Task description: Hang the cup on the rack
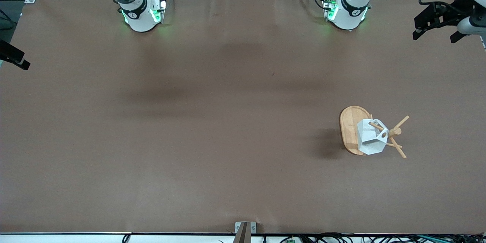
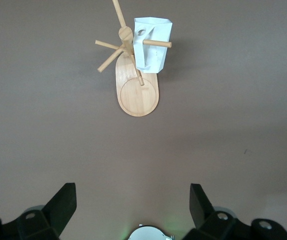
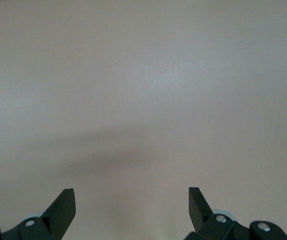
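Observation:
The white faceted cup [image 1: 370,138] hangs on the bamboo rack [image 1: 351,129], with a peg through the hole in its handle. The rack stands toward the left arm's end of the table. Both show in the left wrist view, the cup [image 2: 153,47] on a peg over the rack's oval base [image 2: 138,97]. My left gripper [image 1: 436,36] is open and empty, high over the table's edge at the left arm's end, well apart from the rack; its jaws [image 2: 133,200] stand wide. My right gripper [image 1: 15,59] is open and empty [image 3: 132,200] over the table's edge at the right arm's end.
The brown table [image 1: 212,121] is bare around the rack. The two arm bases [image 1: 142,11] [image 1: 347,9] stand along its edge farthest from the front camera. A small bracket [image 1: 245,231] sits at the nearest edge.

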`<act>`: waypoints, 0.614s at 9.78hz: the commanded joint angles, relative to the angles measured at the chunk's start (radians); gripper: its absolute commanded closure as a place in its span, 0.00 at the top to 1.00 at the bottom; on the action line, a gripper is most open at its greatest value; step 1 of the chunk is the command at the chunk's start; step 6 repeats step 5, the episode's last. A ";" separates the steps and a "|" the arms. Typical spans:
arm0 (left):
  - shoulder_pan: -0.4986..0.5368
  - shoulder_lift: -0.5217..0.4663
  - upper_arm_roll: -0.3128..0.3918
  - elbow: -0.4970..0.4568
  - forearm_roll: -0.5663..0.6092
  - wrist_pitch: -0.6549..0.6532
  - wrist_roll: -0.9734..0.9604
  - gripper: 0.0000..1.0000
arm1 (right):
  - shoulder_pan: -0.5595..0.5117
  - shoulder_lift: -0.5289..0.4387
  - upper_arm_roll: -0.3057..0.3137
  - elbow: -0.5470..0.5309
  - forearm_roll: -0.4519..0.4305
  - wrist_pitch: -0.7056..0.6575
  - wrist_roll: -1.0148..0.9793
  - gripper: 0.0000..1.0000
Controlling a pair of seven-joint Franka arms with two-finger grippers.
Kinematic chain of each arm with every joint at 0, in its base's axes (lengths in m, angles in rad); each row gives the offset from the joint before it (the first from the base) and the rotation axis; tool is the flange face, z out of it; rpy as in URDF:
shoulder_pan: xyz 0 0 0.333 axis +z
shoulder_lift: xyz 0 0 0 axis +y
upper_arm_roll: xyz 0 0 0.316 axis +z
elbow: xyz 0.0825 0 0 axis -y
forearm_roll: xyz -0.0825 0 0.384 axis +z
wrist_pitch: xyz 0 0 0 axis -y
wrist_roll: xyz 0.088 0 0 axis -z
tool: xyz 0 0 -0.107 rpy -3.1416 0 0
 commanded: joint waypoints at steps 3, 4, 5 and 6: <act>-0.015 0.007 -0.023 -0.021 0.028 -0.029 -0.049 1.00 | 0.000 -0.017 -0.002 -0.014 0.014 -0.013 -0.016 1.00; -0.018 0.011 -0.023 -0.015 0.055 -0.026 -0.049 1.00 | -0.002 -0.017 -0.002 -0.014 0.014 -0.013 -0.018 1.00; -0.020 0.013 -0.023 -0.015 0.070 -0.026 -0.051 1.00 | -0.002 -0.017 -0.002 -0.014 0.014 -0.013 -0.018 1.00; -0.020 0.013 -0.023 -0.015 0.070 -0.026 -0.051 1.00 | -0.002 -0.017 -0.002 -0.014 0.014 -0.013 -0.018 1.00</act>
